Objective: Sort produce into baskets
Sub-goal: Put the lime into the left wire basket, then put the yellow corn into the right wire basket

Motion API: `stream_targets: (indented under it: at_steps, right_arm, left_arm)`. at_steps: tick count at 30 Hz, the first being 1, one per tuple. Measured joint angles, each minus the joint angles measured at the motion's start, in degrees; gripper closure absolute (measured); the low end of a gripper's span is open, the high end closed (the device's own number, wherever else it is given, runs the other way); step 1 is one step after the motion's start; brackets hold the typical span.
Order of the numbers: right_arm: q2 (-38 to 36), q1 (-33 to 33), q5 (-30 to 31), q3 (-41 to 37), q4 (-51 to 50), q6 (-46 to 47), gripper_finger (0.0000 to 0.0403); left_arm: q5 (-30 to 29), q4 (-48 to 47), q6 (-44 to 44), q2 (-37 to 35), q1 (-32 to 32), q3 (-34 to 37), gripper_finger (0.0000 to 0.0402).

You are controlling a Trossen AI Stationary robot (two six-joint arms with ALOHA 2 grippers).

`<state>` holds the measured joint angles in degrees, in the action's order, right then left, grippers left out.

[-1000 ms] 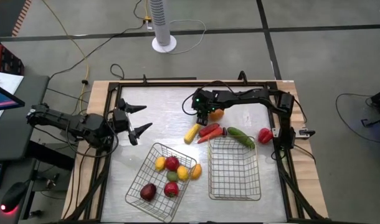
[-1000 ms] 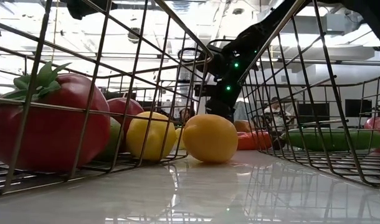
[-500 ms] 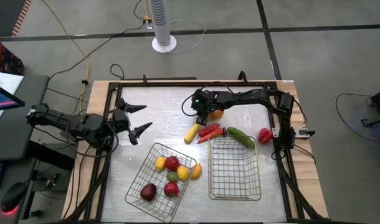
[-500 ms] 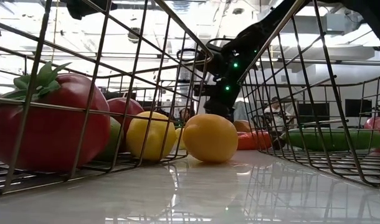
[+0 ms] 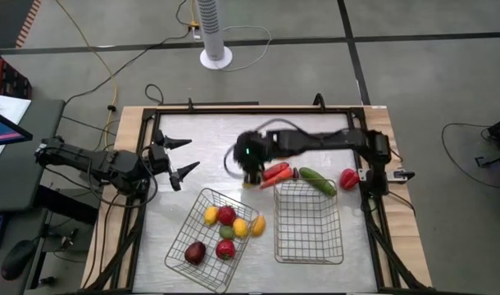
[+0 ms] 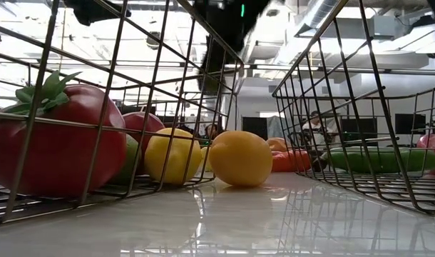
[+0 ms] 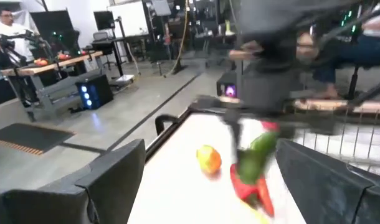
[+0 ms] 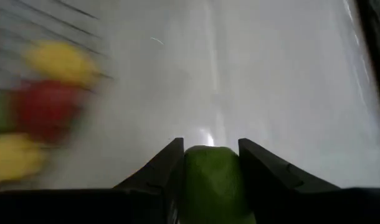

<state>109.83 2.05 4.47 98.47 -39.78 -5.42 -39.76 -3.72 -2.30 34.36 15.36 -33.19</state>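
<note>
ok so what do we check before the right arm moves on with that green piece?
1. Right tool grips the green piece: ok, it sits between both fingers.
2. Left tool out of the way: ok, open, at the table's left side.
3. Left basket has room: ok, partly filled.
4. Right basket ready: ok, upright and empty.
5. Clearance over the basket rims: cannot tell, the arm is blurred.
6. Chilies and cucumber clear of the path: cannot tell, they lie close to the right tool.
</note>
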Motion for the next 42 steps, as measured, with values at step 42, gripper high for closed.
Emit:
stream_targets:
  at_steps: [42]
  right_arm:
    - [11.7, 2.6, -4.4, 2.1, -8.7, -7.2, 0.0127]
  left_arm:
    - [2.4, -2.0, 1.8, -4.0, 0.1, 0.0, 0.0056]
